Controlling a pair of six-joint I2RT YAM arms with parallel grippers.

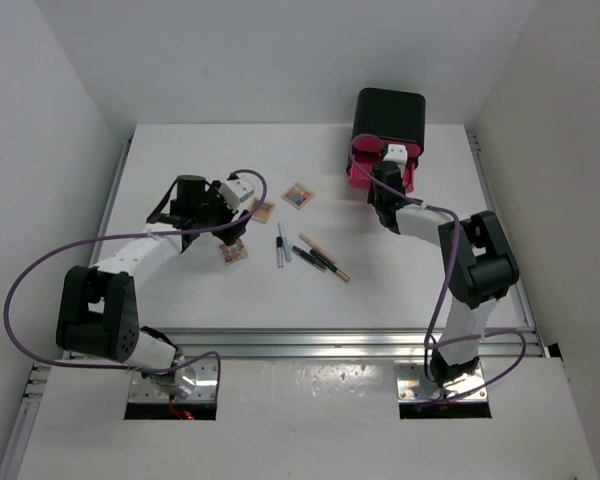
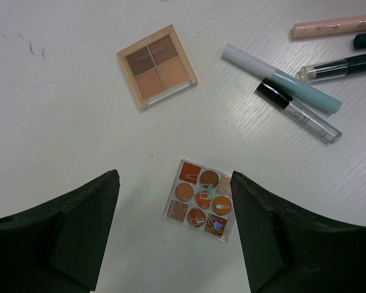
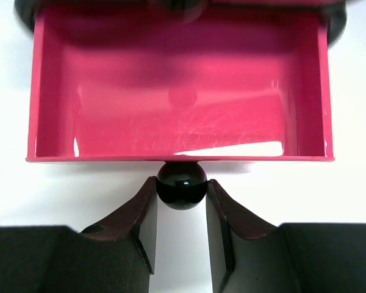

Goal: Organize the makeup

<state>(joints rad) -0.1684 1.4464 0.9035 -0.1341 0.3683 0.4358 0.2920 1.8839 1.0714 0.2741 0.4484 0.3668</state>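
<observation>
The right tool [image 3: 181, 190] is clenched on the round black knob [image 3: 181, 182] of a pink drawer [image 3: 171, 110], with one finger pressed to each side of it. The drawer stands pulled out of the black box [image 1: 390, 112] at the far right of the bench [image 1: 180, 160], and its floor is bare. The left tool [image 2: 174, 183] is released, its jaws spread wide and hanging over the multicoloured palette [image 2: 199, 200], which lies flat between them with neither finger touching it. Just beyond lies a four-pan beige palette [image 2: 157, 66]. To the right is a loose cluster of sticks: a white-and-blue one [image 2: 280, 78] touching a clear black-capped one [image 2: 297, 110], a dark one [image 2: 341, 65] and a peach one [image 2: 335, 26]. A third palette [image 1: 298, 195] sits apart, nearer the box. I judge the task barely begun: a drawer is open to receive things, but nothing is in it, and every piece I can see lies on the bench, waiting to be carried over. From above, the other drawers cannot be told apart, since the right arm covers the box front. Several sticks run off the edge of the left wrist view, and I find no orange tube anywhere.
</observation>
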